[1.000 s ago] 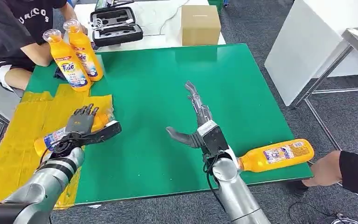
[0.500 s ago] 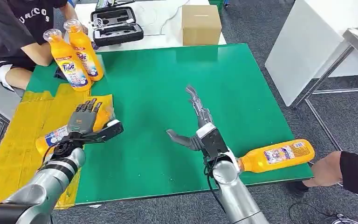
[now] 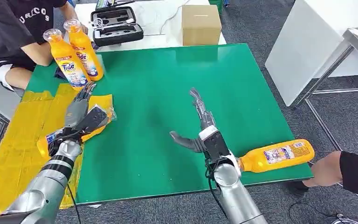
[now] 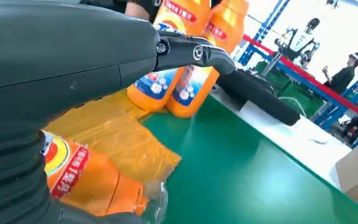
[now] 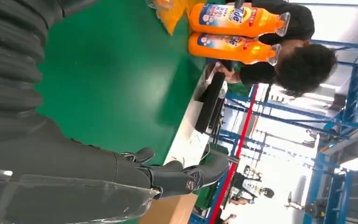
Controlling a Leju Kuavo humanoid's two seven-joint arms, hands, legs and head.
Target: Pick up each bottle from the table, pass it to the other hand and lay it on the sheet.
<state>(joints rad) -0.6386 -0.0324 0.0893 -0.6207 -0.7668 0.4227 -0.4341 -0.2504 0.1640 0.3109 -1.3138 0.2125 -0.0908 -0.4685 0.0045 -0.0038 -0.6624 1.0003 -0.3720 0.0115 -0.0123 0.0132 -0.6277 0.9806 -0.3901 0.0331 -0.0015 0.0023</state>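
Note:
An orange Tide bottle [image 3: 51,138] lies on the yellow sheet [image 3: 14,149] at the left of the green table [image 3: 168,93]. Just over it my left hand [image 3: 81,112] is open, fingers stretched away from me, holding nothing. The left wrist view shows the same bottle [image 4: 88,182] lying below my left hand [image 4: 74,51]. Two more bottles [image 3: 67,60] [image 3: 85,50] stand upright at the sheet's far end. Mid-table, my right hand [image 3: 200,126] is open and empty. Another bottle [image 3: 277,155] lies at the table's near right edge, beside a person's hand [image 3: 325,171].
A person sits at the far left corner [image 3: 14,32] behind the upright bottles. A black case [image 3: 116,25] and a cardboard box [image 3: 201,24] rest on the white table beyond. A white bench [image 3: 317,51] stands to the right.
My left hand has lifted its fingers off the lying bottle and swung up and away from me. My right hand has drifted slightly toward me. The bottles have not moved.

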